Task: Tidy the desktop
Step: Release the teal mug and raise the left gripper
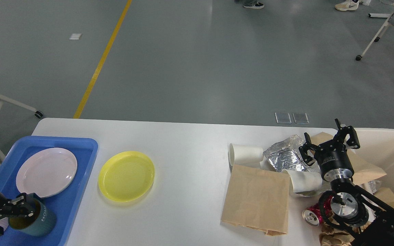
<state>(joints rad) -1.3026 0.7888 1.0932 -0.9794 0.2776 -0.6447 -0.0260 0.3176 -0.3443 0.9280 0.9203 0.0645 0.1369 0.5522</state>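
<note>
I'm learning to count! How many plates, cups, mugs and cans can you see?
Plates: 2, the pink plate and the yellow plate
Paper cups: 2, and
Mugs: 2, the green mug and the pink mug
Cans: 1, the red can
Total: 7
</note>
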